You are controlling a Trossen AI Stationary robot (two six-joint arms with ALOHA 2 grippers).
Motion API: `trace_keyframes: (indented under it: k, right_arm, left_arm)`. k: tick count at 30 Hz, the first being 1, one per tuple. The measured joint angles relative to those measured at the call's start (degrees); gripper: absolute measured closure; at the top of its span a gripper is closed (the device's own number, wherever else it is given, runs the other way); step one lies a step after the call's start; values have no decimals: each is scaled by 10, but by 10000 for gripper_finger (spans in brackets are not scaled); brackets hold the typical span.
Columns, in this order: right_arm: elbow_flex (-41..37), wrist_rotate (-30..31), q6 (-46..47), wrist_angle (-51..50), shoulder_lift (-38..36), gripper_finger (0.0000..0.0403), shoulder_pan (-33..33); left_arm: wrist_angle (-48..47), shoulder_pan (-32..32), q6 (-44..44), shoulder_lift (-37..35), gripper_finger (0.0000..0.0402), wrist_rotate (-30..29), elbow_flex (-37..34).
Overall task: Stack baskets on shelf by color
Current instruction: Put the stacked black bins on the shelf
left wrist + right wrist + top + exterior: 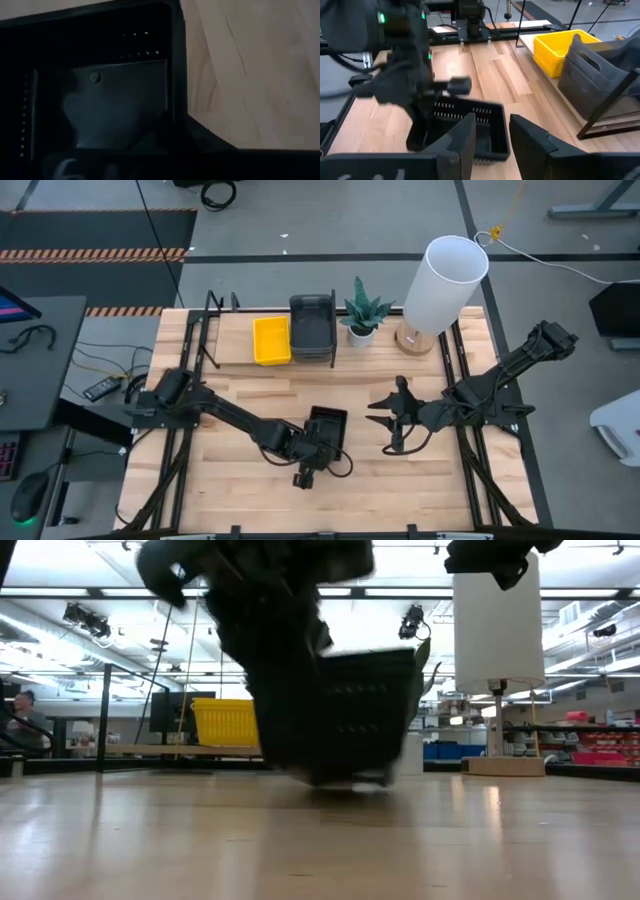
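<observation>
A black basket with a perforated rim (327,426) is at the table's middle, tilted in the low view (370,710). My left gripper (311,450) is shut on its near end; it also shows in the right wrist view (417,112). My right gripper (388,420) is open and empty just right of the basket, its fingers (470,142) pointing toward it. A yellow basket (271,340) and stacked dark grey baskets (313,328) stand on the shelf (228,350) at the far side. The other baskets are out of the left wrist view. My left gripper holds the black basket by the rim of its near end (436,111), coming slanting down from the table's left and near side. The gripper's body hides the fingertips. The left wrist view looks into the basket's hollow (115,105). The basket sits tilted; whether it touches the table, I cannot tell.
A potted plant (360,310) and a tall white lamp (445,280) stand at the far side, right of the shelf's baskets. Black metal rails (465,380) run along the table's sides. Bare tabletop (400,490) lies near the front edge.
</observation>
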Motion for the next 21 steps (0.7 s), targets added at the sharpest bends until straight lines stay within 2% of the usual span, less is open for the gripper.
trace_keyframes:
  k: [4, 6, 16, 21]
  right_arm:
    - [0, 1, 0, 0, 0, 276, 0]
    - [0, 2, 2, -2, 0, 276, 0]
    - [0, 2, 2, -2, 0, 276, 0]
    - [0, 2, 2, -1, 0, 276, 0]
  left_arm:
    - [-55, -1, -4, -42, 389, -18, -1]
    - [-73, -5, -18, -67, 389, -25, -23]
    - [-69, -20, -145, -257, 389, -65, -225]
    - [-134, -27, -208, -342, 389, -80, -297]
